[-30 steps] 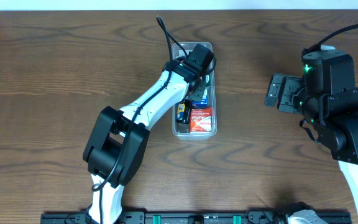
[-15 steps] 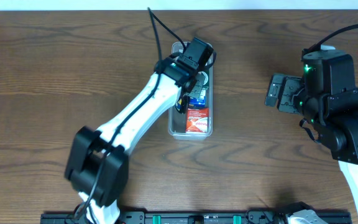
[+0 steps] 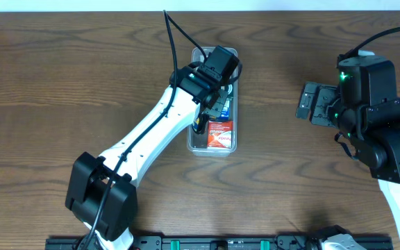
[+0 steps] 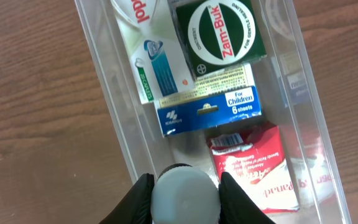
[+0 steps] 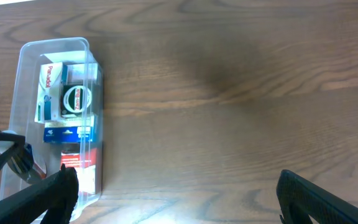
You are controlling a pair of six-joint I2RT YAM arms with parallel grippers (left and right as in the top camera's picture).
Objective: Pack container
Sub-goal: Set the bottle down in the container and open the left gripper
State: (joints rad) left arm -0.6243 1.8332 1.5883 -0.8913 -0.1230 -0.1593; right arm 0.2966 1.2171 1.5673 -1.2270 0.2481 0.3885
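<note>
table under both grippers; container directly beneath the left gripper, boxes ahead of its jaws; those jaws pinch a round grey item; right gripper jaws gape wide, container beyond its left finger.

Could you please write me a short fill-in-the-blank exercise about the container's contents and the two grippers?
1. The left gripper grips a round grey item, while the right gripper holds ___.
2. The right gripper's jaws stand ___.
3. In the container, the blue box lies between the green Zam-Buk box and the ___ packet.
Missing words: nothing; open; red.
</note>
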